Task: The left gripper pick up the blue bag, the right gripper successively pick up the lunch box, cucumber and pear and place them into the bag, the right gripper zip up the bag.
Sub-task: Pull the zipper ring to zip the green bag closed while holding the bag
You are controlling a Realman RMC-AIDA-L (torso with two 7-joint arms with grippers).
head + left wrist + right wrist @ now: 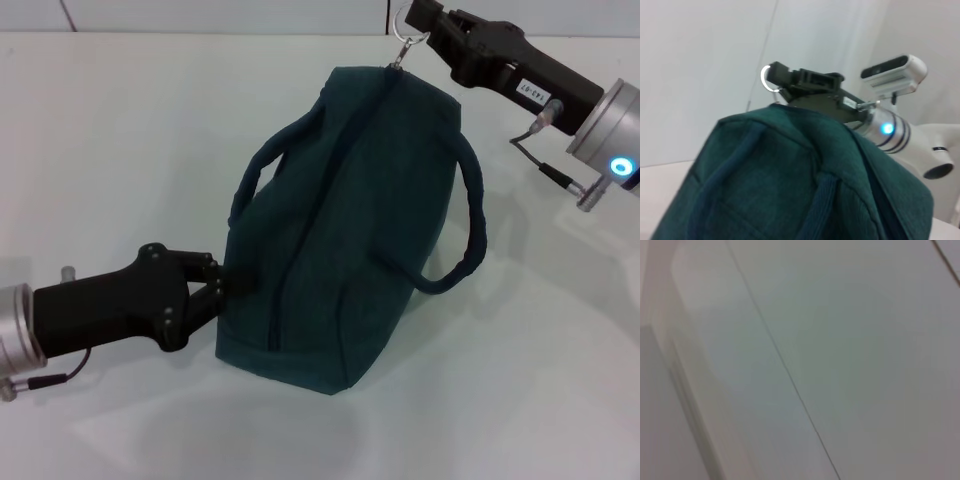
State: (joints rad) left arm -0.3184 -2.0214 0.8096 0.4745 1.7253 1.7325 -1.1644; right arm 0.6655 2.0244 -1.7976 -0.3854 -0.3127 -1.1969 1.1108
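The blue bag (340,220) stands on the white table with its zipper line closed along the top and both loop handles hanging at its sides. My left gripper (214,285) is shut on the fabric of the bag's near left end. My right gripper (418,20) is at the bag's far end, shut on the silver ring pull (404,42) of the zipper. The left wrist view shows the bag (790,175) up close, with the right gripper (776,79) holding the ring pull (765,80) above it. The lunch box, cucumber and pear are out of view.
The white table (110,140) lies all around the bag. One bag handle (473,215) loops out on the right side. The robot's white body and camera (895,72) show behind the right arm. The right wrist view shows only a plain white surface (840,340).
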